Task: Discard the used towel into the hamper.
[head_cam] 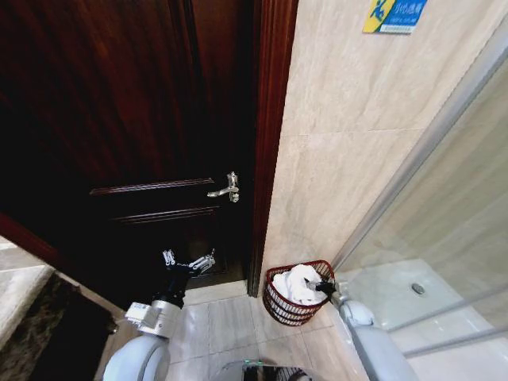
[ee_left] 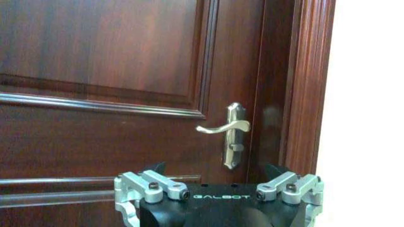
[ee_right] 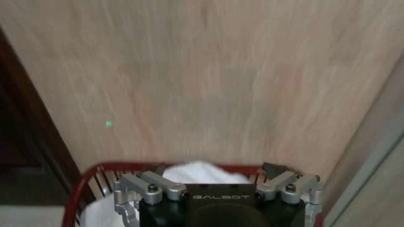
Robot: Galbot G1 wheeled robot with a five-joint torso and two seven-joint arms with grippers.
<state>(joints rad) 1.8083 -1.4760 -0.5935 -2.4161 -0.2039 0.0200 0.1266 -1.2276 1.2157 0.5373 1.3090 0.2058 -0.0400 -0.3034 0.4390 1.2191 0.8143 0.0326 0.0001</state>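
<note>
Towel [head_cam: 297,284], white and bunched, lies in the hamper [head_cam: 279,307], heaped a little above the red wire rim. The hamper stands on the tiled floor against the beige wall, at about 5 o'clock in the head view, between the dark door frame and the glass shower screen [head_cam: 444,214]. The right gripper [head_cam: 325,286] hangs at the hamper's 3 o'clock rim, just above the cloth; in its wrist view its fingers [ee_right: 273,168] stand spread with the towel [ee_right: 198,172] showing between them and nothing pinched. I judge the drop done and the step in hand to be the release. The next move calls for lifting the arm straight up, clear of the rim, without snagging a fold. The left gripper [head_cam: 189,261] waits at 7 o'clock, spread and bare, facing the door below its handle [head_cam: 225,189].
</note>
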